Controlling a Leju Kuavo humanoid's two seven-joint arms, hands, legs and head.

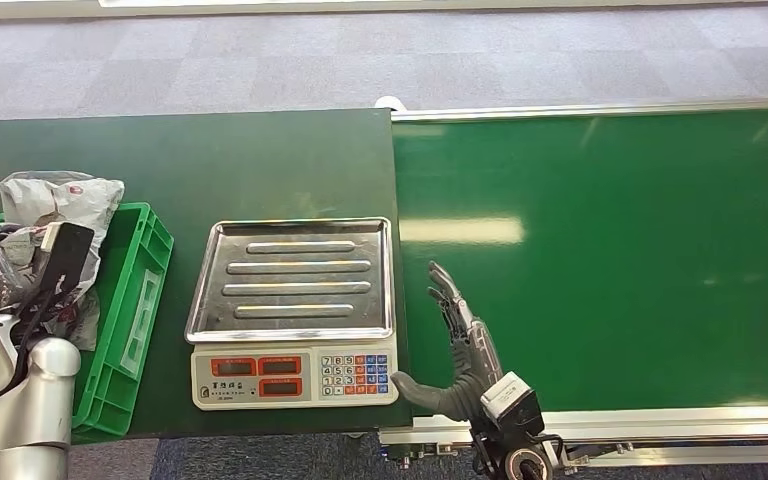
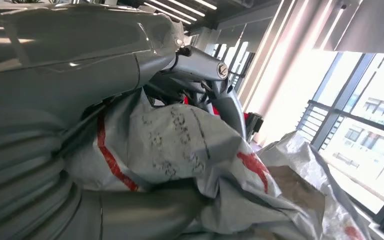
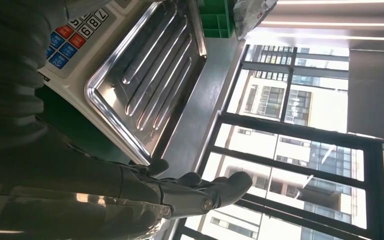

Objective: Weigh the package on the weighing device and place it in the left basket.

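Note:
My left hand (image 2: 55, 75) is open around a crumpled grey package (image 2: 180, 145) with red markings, thumb under it and fingers (image 2: 215, 75) over it. In the head view that hand (image 1: 0, 268) is over the green basket (image 1: 135, 300) at the far left, among grey bags (image 1: 60, 195) piled in it. The weighing scale (image 1: 295, 375) stands to the right of the basket, and its steel tray (image 1: 295, 275) is bare. My right hand (image 1: 460, 340) is open with its fingers spread, just right of the scale's keypad. The right wrist view shows the tray (image 3: 150, 75) close by.
A green conveyor belt (image 1: 600, 260) with a metal frame runs to the right of the dark green table (image 1: 220, 160). Grey carpet floor (image 1: 360, 60) lies beyond. The basket reaches the table's front left edge.

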